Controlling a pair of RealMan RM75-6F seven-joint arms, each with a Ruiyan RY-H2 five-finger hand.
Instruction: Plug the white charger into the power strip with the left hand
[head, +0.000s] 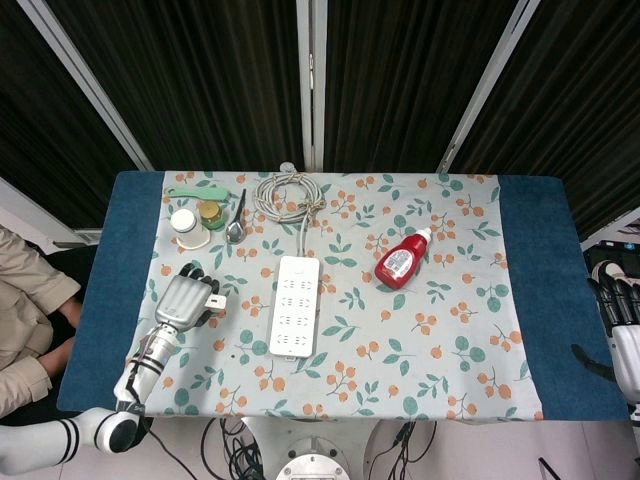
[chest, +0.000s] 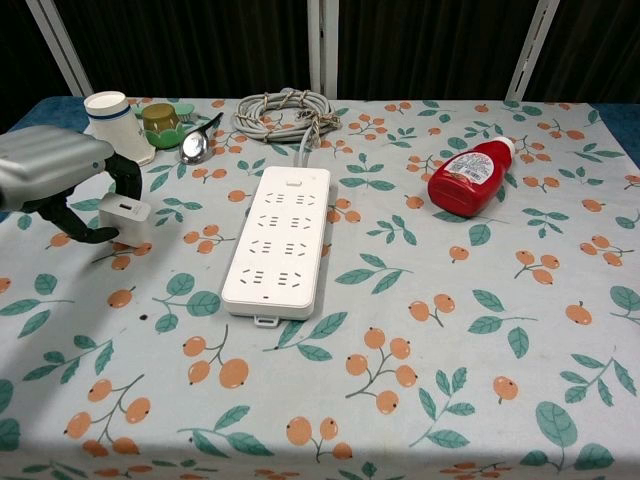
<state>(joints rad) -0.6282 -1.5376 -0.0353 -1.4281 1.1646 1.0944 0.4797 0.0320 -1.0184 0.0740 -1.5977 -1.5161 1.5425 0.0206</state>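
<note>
White charger (chest: 124, 213) and power strip (chest: 278, 243), red bottle (chest: 468, 180), leaf-and-orange-berry tablecloth (chest: 420, 330), silver-and-black left hand (chest: 55, 170)

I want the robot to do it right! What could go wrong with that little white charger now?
The left hand has its fingers around the white charger, which sits on the cloth, but the grip looks light; it might slip or tip when lifted. The jar, spoon and white bottle stand close behind, so a swing could bump them. The charger's prongs aren't visible, so it may need turning to fit the power strip.
</note>
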